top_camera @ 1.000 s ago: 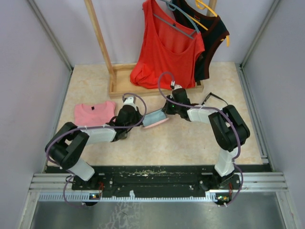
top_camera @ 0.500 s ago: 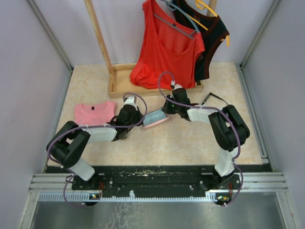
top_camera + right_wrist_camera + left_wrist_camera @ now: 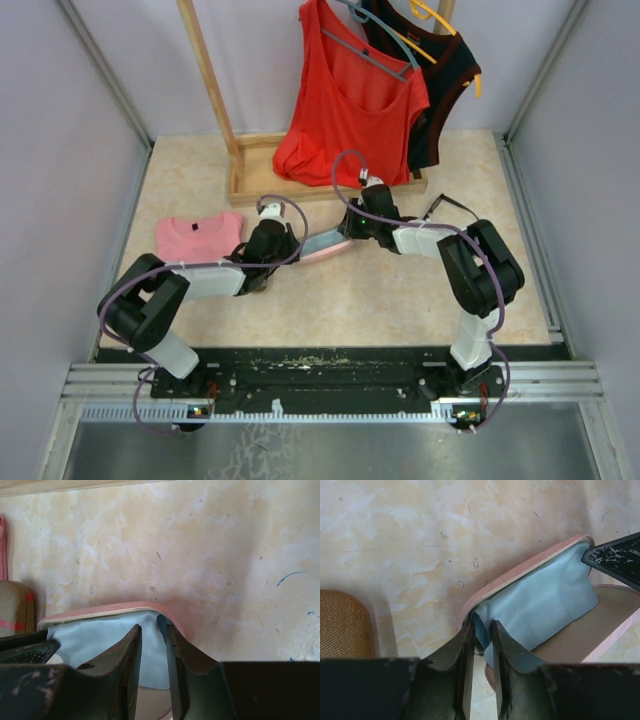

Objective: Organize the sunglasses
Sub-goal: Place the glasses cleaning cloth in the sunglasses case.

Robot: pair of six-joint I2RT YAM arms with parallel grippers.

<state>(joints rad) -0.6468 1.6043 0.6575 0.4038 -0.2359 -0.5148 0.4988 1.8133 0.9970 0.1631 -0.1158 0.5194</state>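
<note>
The left claw (image 3: 481, 626) is released: its fingers stand a little apart, and one end of a light blue cloth sits loosely in the gap, inside the pink case. The right claw (image 3: 151, 628) is also slightly parted, straddling the opposite end of that cloth in the same way. The light blue cloth (image 3: 545, 600) hangs from the lid's inside down into the beige tray of the case and shows between both pairs of fingers. The case lies about mid-bench, between the two wrists, with its lid tilted partly open.

A brown plaid case (image 3: 342, 625) rests on the bench (image 3: 400, 300) just beside the left claw, apart from the pink one. The only sunglasses (image 3: 447, 205) in view, a dark, thin-armed pair, lie beyond the right forearm toward the right edge and are too small to make out further. A folded pink shirt (image 3: 197, 238) sits near the left edge. At the far edge stands a wooden rack (image 3: 255, 170) with a red top (image 3: 345, 100) and a black top (image 3: 445, 90) hanging from it.
</note>
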